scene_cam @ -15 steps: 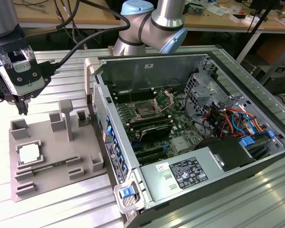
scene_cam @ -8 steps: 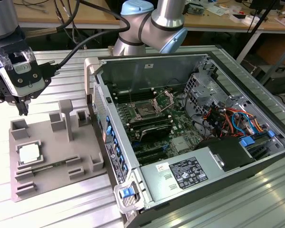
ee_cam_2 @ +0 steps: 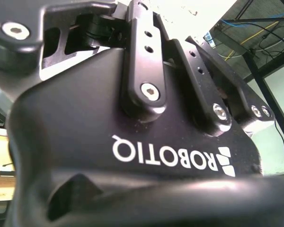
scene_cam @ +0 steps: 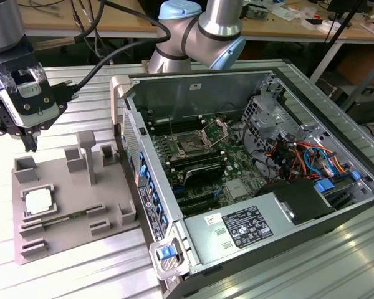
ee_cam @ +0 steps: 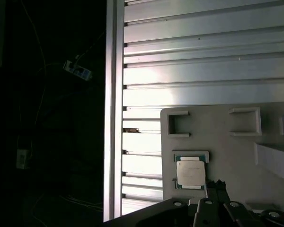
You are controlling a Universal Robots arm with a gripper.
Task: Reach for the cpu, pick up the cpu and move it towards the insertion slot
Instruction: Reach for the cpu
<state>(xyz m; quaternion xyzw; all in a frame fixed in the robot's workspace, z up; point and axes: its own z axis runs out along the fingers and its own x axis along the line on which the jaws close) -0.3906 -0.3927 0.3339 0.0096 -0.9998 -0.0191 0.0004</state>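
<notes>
The cpu (scene_cam: pixel 37 202), a small pale silvery square chip, lies flat in a square seat on the grey fixture plate (scene_cam: pixel 68 212) at the exterior view's left. My gripper (scene_cam: pixel 30 144) hangs above the plate's far left corner, well above the cpu and apart from it, holding nothing. In the first wrist view the cpu (ee_cam: pixel 191 172) lies just beside the gripper's tip (ee_cam: pixel 216 184). The insertion slot (scene_cam: pixel 190 144), a dark square socket with a raised shiny metal frame, sits on the motherboard inside the open computer case, far from the gripper towards the exterior view's right.
The fixture plate carries grey posts (scene_cam: pixel 87 156) and small raised frames (scene_cam: pixel 26 167). The computer case's wall (scene_cam: pixel 137 168) stands between the plate and the socket. Cables, a drive cage and a power supply (scene_cam: pixel 249 227) fill the case's right. Ribbed aluminium table (ee_cam: pixel 203 61) surrounds the plate.
</notes>
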